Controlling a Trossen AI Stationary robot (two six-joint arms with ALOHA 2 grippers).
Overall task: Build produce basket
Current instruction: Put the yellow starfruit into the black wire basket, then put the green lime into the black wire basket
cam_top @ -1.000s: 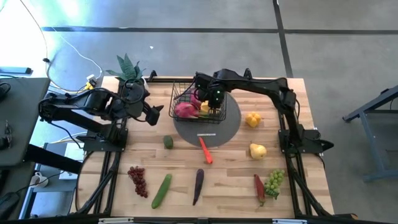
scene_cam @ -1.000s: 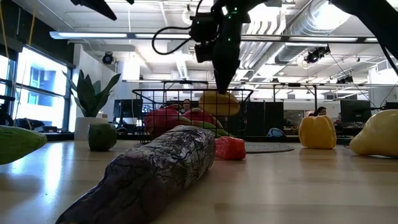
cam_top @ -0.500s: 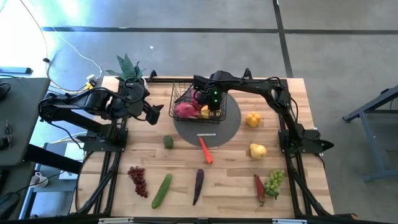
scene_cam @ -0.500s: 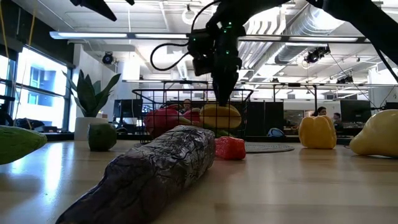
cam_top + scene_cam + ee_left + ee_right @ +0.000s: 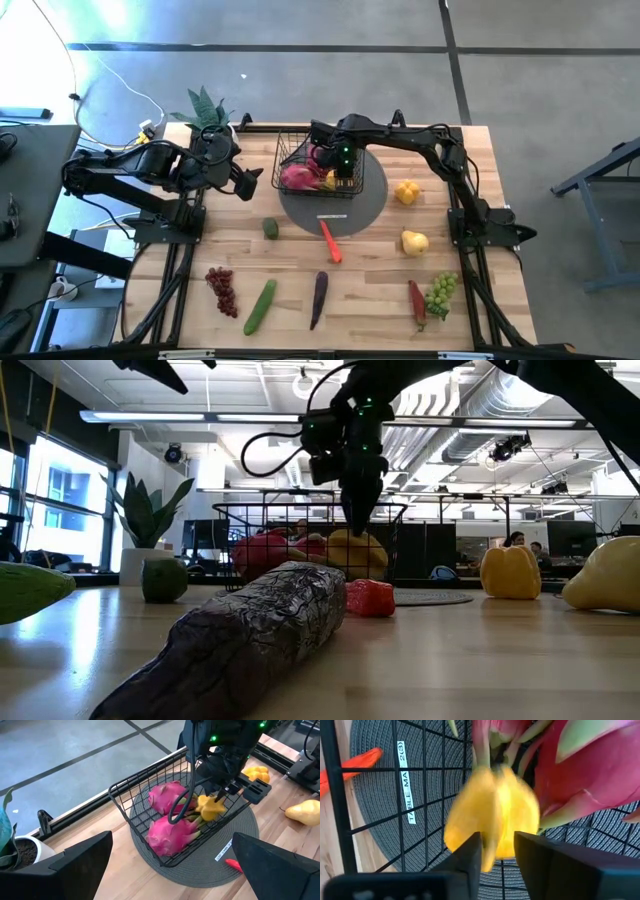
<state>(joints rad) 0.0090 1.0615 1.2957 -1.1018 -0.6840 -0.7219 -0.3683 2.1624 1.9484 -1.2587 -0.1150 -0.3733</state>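
The black wire basket [image 5: 318, 165] sat on a round grey mat [image 5: 365, 205] near the back of the worktop. Inside it lay two pink dragon fruits [image 5: 170, 834] and a yellow fruit [image 5: 210, 806], which looked like a star fruit.

The right end effector [image 5: 345, 172] hung just over the yellow fruit, low inside the basket. Its fingers were a little apart, and the blurred fruit in the right wrist view looked like it was dropping free.

To do this step well, the fingers should spread wide so nothing sticks. Then the arm should lift straight up, so it does not hook the wire rim or tip the basket.

The left end effector [image 5: 250, 182] waited with its fingers spread wide, beside the basket and near the potted plant [image 5: 205, 108].

More food lay on the worktop: a carrot [image 5: 330, 242], a cucumber [image 5: 260, 306] and red grapes [image 5: 222, 289].
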